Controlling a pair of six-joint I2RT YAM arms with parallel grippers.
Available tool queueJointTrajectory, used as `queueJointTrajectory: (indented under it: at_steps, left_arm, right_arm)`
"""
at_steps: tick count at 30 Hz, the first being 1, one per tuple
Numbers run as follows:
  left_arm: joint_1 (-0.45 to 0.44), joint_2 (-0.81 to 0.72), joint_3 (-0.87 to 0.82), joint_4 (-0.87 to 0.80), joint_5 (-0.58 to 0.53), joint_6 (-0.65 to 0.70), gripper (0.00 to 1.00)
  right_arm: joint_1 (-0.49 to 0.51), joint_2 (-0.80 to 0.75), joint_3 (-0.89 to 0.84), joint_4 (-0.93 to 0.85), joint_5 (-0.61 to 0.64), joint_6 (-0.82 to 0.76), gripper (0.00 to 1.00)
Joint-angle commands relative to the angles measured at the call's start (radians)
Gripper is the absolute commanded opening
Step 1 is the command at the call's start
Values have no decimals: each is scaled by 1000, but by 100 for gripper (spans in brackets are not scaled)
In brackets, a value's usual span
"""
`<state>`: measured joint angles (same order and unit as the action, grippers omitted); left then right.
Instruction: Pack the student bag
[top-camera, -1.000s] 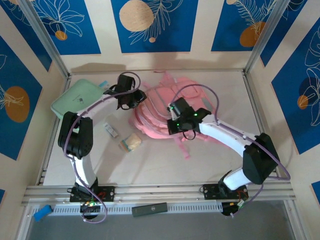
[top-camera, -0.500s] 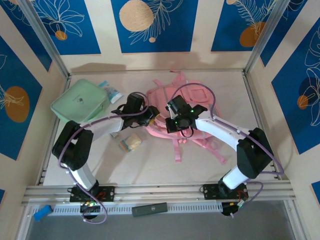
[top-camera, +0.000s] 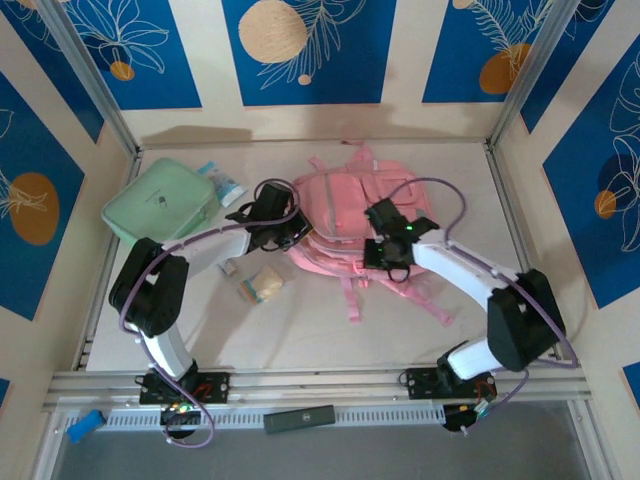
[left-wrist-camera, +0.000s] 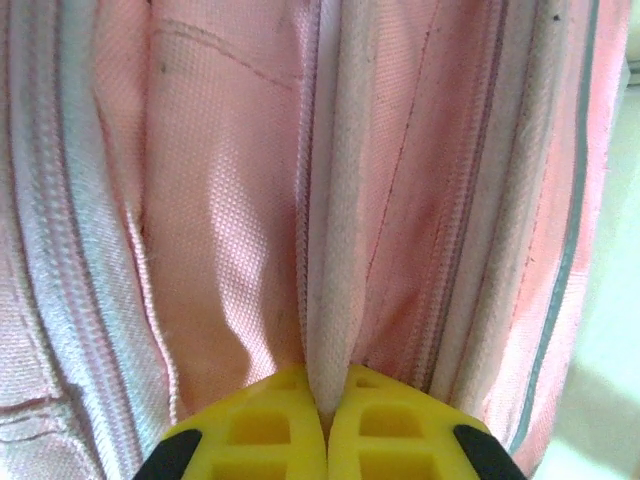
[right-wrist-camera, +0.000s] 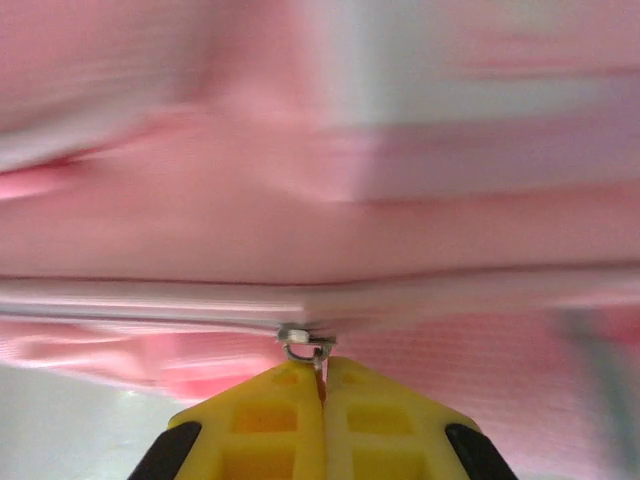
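Observation:
The pink student bag (top-camera: 345, 215) lies flat at the middle of the table, straps trailing toward the near edge. My left gripper (top-camera: 292, 232) is at its left edge, shut on a pale pink fabric fold of the bag (left-wrist-camera: 328, 300) that runs up between the yellow fingers (left-wrist-camera: 265, 430). My right gripper (top-camera: 378, 252) sits on the bag's lower right part, shut on a small metal zip pull (right-wrist-camera: 305, 345) hanging from the zip line (right-wrist-camera: 200, 298). The right wrist view is motion-blurred.
A mint green rounded case (top-camera: 160, 205) lies at the back left, with a small blue-white packet (top-camera: 222, 185) beside it. A tan bundle (top-camera: 262, 284) and a small white item (top-camera: 228, 267) lie left of the bag. Metal frame posts bound the table.
The bag was turned a little. My left gripper came from the back left to the bag's left edge. My right gripper slid rightward along the bag with the zip pull.

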<state>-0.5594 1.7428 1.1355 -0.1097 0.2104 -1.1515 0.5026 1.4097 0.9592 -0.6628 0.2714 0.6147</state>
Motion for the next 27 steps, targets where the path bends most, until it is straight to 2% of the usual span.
queueJointTrajectory:
  at_steps: [1,3,4,6,7,9,12,15,20,23,27]
  left_arm:
    - [50,-8,28,-53,-92,61,0]
    - [43,-8,23,-25,-47,74,0]
    - [37,-14,23,-24,-29,91,3]
    - [34,-43,18,-41,4,132,25]
    - [32,-72,8,-60,0,158,27]
    - [27,-141,-26,-105,-39,183,28]
    - [-20,-207,-55,-114,-95,206,28]
    - [-79,-185,7,-146,-120,232,27]
    - [-161,-111,32,-43,-102,174,27]
    - [-179,-51,70,-52,-93,168,24]
    - [-181,-15,72,-29,-89,156,24]
  right_arm:
    - [-25,-73,-32,-157,63,58,0]
    - [4,-69,13,-173,31,35,3]
    - [35,-76,33,-168,15,20,12]
    - [80,-99,61,-147,-53,-9,29]
    - [82,-112,72,-146,-91,-11,37]
    - [19,-132,78,-148,-183,13,42]
    - [-118,-115,58,-52,-387,73,42]
    - [-141,-37,126,-28,-367,148,42]
    - [-187,48,151,124,-369,286,43]
    - [-196,127,184,128,-339,327,44]
    - [-185,203,210,183,-363,327,43]
